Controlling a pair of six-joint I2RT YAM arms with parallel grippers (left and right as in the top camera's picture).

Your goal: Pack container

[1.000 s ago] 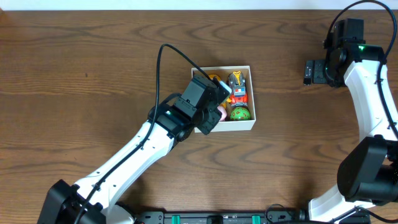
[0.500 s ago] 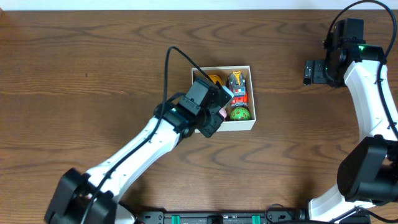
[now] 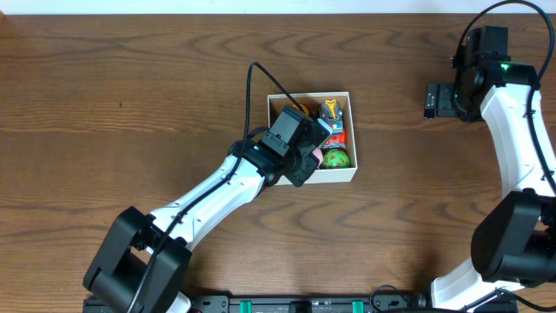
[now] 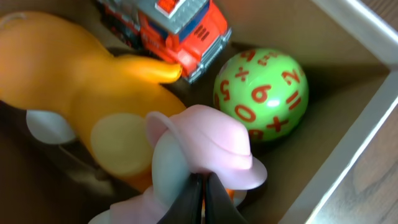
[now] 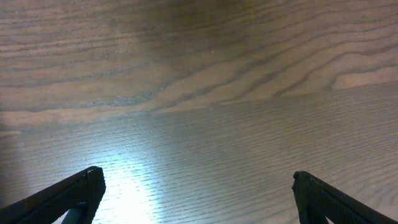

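Placement step: pink toy [image 4: 211, 146] is pinched in left jaws, held inside container [image 3: 339, 175]. Release needed next. Right jaws spread, parked upper right.

Table [image 5: 199, 93] under my right wrist: wood, bold grain, satin sheen, one glare patch. Container [image 4: 360, 28]: matt card, tan inside, white walls. Green ball [image 4: 261, 93]: glossy plastic. Pink toy [image 4: 211, 146]: smooth, matt. Orange toy [image 4: 74, 81]: smooth, satin. Truck [image 4: 186, 25]: shiny red plastic.
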